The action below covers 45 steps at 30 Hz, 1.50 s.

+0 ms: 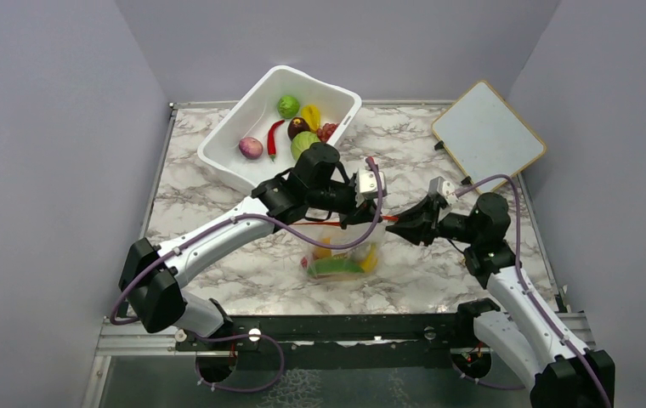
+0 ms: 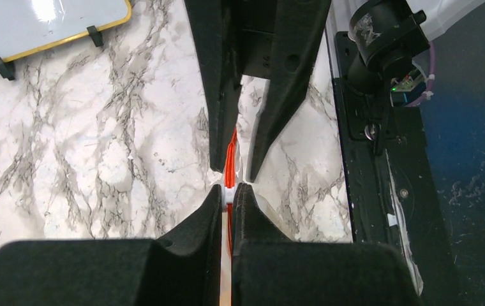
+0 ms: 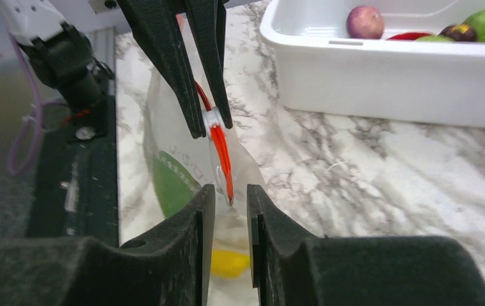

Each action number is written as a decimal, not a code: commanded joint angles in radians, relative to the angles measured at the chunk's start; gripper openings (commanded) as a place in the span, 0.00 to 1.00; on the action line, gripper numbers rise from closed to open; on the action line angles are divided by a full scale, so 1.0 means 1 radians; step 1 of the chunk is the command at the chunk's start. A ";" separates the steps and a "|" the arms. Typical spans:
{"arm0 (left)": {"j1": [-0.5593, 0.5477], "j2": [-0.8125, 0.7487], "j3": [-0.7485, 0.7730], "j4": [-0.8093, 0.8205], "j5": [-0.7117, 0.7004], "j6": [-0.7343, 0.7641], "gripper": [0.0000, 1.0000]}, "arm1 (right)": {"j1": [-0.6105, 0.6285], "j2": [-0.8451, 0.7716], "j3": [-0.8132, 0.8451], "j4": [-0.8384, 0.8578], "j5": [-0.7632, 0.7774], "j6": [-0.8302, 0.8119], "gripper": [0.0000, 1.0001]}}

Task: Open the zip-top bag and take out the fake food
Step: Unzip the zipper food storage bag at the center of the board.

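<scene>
The marbled surface (image 1: pixel 201 191) carried a white rectangular tub (image 1: pixel 218 160) toward the back, left of centre, holding a green cabbage (image 1: pixel 304 143), a lime (image 1: pixel 288 106), a red chilli (image 1: pixel 274 138) and a purple onion (image 1: pixel 251 147), and a yellow-edged whiteboard (image 1: pixel 487 136) lay at the far right corner. The zip-top bag (image 1: pixel 345 251) sat in the middle, nearer the front edge, its mouth drawn up between the two arms. The left hand (image 2: pixel 228 191) was pinched tight on the bag's orange-red zip strip (image 3: pixel 221 150), right at the small white slider (image 3: pixel 211 118). The right hand (image 3: pixel 230 190) faced it tip to tip with its jaws narrowly parted; the strip's end hung in the gap, apparently not clamped. The fake food (image 1: pixel 337 265) was inside the bag, showing through the clear plastic as green, yellow and orange shapes at its bottom.
</scene>
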State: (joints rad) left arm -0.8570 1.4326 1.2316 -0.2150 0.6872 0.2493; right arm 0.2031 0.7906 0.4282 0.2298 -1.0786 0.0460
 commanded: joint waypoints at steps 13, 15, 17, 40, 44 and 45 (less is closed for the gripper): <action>0.010 -0.006 0.025 -0.029 0.035 -0.022 0.00 | -0.002 0.121 0.155 -0.103 -0.123 -0.170 0.46; 0.009 -0.008 0.020 -0.029 0.025 -0.019 0.00 | -0.002 0.134 0.159 -0.107 -0.130 -0.176 0.33; 0.009 -0.008 0.018 -0.032 0.019 -0.019 0.00 | -0.002 0.132 0.151 -0.093 -0.124 -0.165 0.22; 0.092 -0.300 -0.261 -0.078 -0.431 -0.004 0.00 | -0.004 -0.096 0.131 -0.264 0.670 -0.136 0.01; 0.118 -0.347 -0.286 -0.089 -0.483 -0.005 0.00 | -0.004 -0.114 0.155 -0.303 0.649 -0.191 0.01; 0.120 -0.359 -0.292 -0.091 -0.508 0.000 0.00 | -0.004 -0.117 0.158 -0.307 0.655 -0.199 0.01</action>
State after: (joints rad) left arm -0.7654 1.1332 0.9653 -0.2325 0.3183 0.2466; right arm 0.2108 0.7055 0.5327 -0.0349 -0.5304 -0.0772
